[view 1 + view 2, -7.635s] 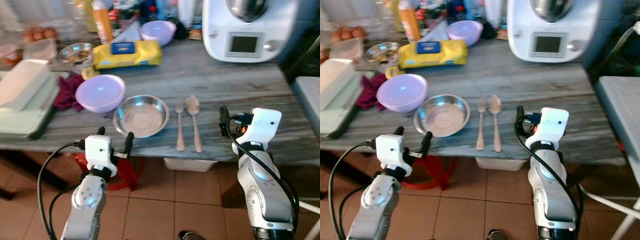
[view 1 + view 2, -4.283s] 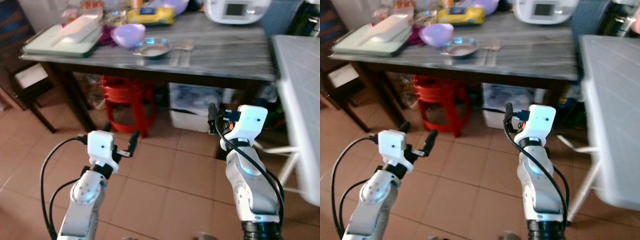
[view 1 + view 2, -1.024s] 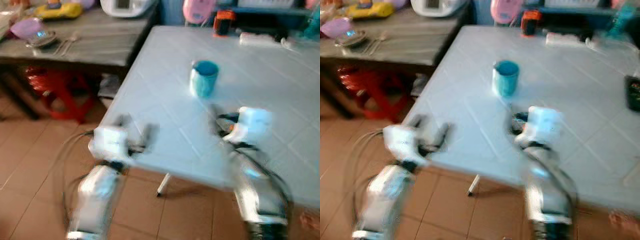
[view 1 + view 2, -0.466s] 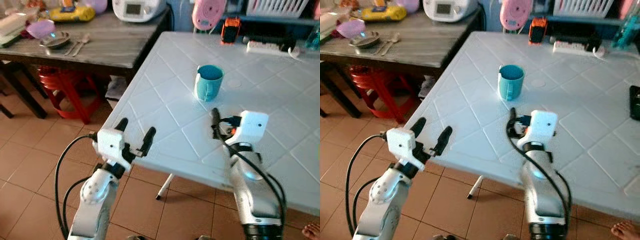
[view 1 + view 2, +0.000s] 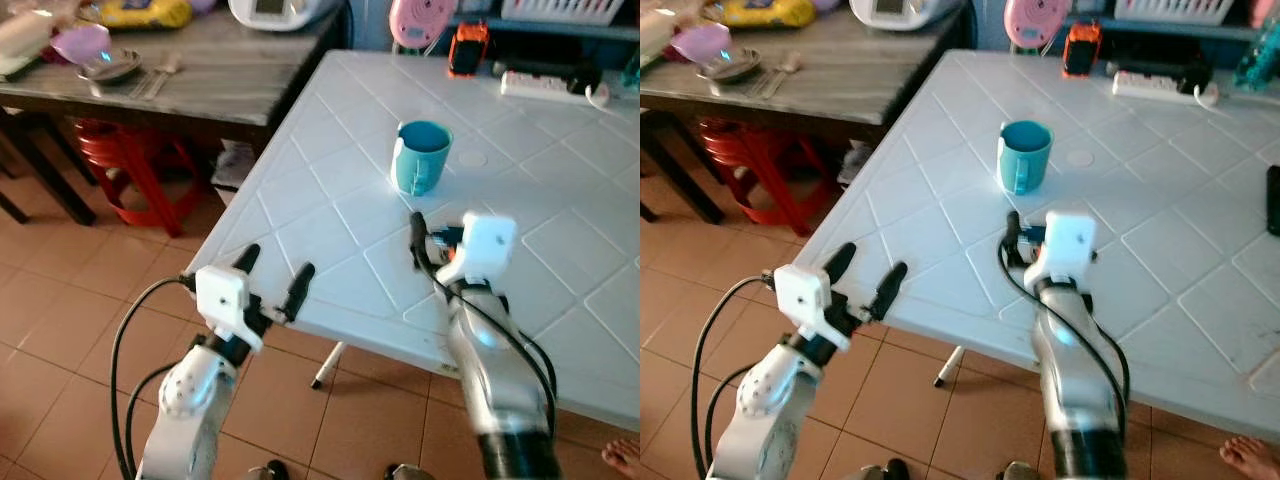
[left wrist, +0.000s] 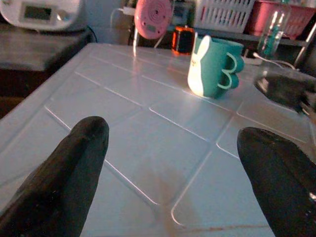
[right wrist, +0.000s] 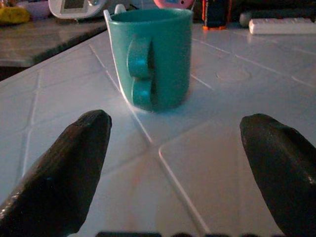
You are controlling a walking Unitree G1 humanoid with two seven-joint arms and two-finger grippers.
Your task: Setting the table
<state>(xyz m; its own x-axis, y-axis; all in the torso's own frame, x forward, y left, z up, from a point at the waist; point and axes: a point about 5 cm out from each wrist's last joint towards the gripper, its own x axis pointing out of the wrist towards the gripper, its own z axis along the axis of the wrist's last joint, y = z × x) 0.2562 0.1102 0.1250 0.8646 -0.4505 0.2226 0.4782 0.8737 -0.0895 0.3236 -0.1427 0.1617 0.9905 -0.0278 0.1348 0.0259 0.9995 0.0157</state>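
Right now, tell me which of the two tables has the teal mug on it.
The white tiled table right before the grippers; the teal mug stands upright on it. The grey wooden table, farther left, carries bowls and cutlery instead.

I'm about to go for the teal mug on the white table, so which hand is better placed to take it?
Right. The right hand is over the white plastic table, open, facing the teal ceramic mug. The left hand hangs at the table's edge, farther off.

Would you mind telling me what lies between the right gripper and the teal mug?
Nothing but bare white tabletop: the right wrist view shows the teal mug ahead of the open right gripper, handle facing it.
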